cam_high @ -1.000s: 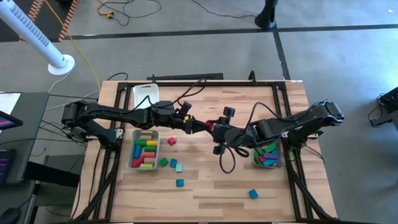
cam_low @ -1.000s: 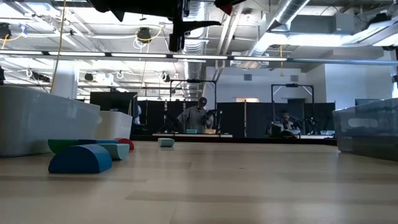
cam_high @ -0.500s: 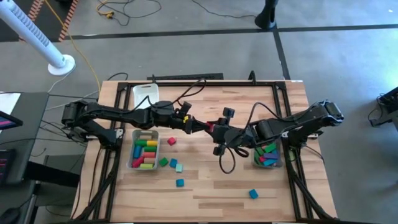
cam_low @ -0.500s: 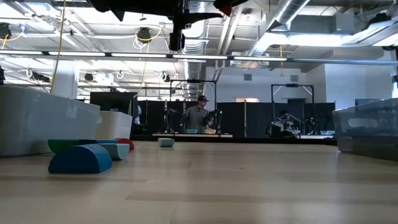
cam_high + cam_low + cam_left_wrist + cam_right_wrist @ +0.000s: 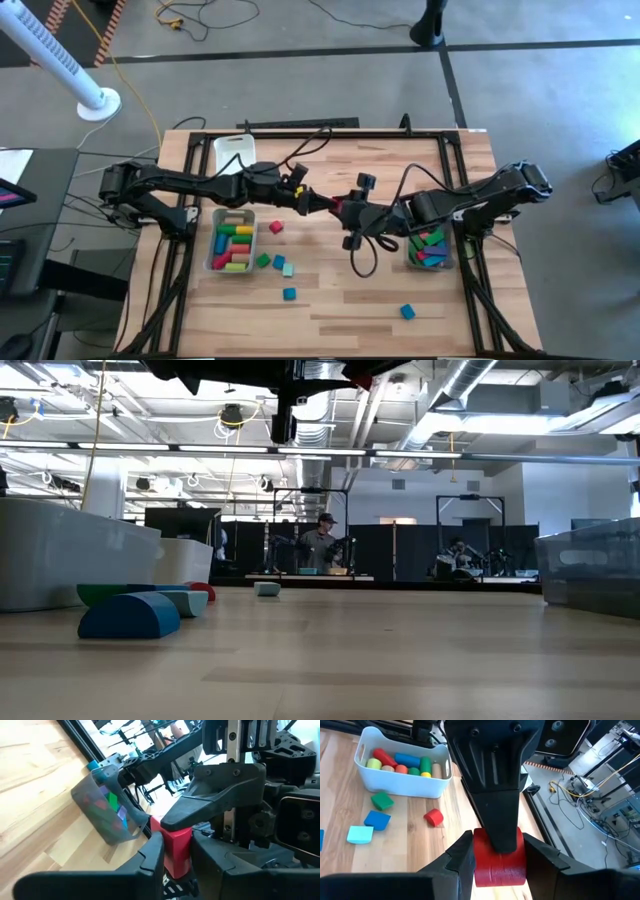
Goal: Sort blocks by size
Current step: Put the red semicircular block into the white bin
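Red block (image 5: 499, 860) now clamped by both left end effector (image 5: 334, 205) and right end effector (image 5: 345, 208), mid-air handover.

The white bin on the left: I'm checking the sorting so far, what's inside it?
The white bin holds long blocks lying side by side: red, blue, green, yellow-green, orange and tan. Anything beneath that top layer is covered.
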You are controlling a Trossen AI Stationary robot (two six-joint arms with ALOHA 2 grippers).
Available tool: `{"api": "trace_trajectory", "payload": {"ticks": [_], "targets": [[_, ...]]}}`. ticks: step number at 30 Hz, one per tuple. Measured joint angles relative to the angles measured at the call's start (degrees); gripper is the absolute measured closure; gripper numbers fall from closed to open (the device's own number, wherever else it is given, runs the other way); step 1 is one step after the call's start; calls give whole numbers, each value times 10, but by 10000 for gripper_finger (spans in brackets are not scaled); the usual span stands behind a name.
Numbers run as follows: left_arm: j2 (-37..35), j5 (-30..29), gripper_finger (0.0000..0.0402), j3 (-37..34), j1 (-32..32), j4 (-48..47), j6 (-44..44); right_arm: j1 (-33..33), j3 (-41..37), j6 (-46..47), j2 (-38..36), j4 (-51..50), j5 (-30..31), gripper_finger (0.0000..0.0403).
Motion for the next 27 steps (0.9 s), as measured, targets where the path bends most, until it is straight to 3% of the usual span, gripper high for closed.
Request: {"api": "trace_trajectory", "payload": {"ticks": [12,19,27], "targets": [[-1,30,357,0,17,0,11,0,0,1,-1,-10,0,235],[0,36,401,0,21,7,20,0,0,2,1,6,-6,218],[0,38,374,0,21,6,11,-2,0,-5,1,7,-6,258]]}}
